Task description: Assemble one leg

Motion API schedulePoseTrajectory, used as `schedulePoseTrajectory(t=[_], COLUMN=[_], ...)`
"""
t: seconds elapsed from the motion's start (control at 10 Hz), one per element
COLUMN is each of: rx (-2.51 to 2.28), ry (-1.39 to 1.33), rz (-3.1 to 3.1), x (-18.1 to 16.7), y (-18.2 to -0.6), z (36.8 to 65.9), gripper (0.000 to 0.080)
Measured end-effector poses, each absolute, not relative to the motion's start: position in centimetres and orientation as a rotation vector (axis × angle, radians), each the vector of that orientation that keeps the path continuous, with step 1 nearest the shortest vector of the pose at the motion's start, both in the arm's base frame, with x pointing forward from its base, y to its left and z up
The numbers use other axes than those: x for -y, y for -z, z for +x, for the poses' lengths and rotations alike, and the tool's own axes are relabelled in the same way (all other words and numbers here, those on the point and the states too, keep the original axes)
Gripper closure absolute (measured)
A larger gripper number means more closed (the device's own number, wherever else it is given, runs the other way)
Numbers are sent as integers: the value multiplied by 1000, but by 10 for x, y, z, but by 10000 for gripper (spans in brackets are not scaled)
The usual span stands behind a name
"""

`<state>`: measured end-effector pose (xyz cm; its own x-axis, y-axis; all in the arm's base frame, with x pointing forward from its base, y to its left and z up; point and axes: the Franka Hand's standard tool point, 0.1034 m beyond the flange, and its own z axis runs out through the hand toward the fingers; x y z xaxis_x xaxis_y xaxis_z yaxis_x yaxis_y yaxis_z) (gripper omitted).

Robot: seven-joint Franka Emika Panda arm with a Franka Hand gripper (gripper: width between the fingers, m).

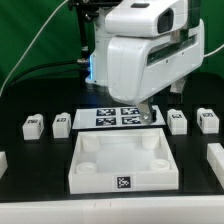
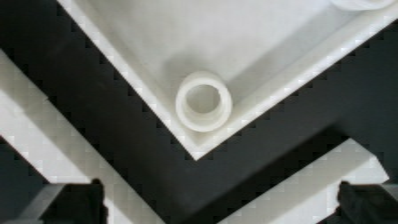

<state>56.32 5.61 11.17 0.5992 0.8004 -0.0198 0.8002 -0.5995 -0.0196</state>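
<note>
Four small white legs with marker tags stand on the black table in the exterior view: two on its left (image 1: 33,124) (image 1: 62,124) and two on its right (image 1: 177,120) (image 1: 207,120). The white tray-like tabletop (image 1: 90,172) lies in front of them. My gripper (image 1: 150,113) hangs by the tabletop's near right corner, open and empty. In the wrist view my gripper (image 2: 217,205) has its dark fingertips (image 2: 71,200) wide apart, above a tabletop corner (image 2: 267,60) with a round socket (image 2: 203,103). No leg shows in the wrist view.
The marker board (image 1: 112,117) lies flat behind the tabletop, partly under the arm. White blocks sit at the exterior view's left edge (image 1: 3,160) and right edge (image 1: 215,155). A green backdrop stands behind.
</note>
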Motion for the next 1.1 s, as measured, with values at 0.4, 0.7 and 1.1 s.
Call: schedulePoseTrajectory(t=[0.4, 0.7, 1.1], rx=[2081, 2261, 2208], ry=[32, 27, -1], rz=[-2376, -2172, -2172], x=[-8, 2, 4], y=[-84, -44, -9], z=[480, 448, 436], gripper=[150, 150, 150])
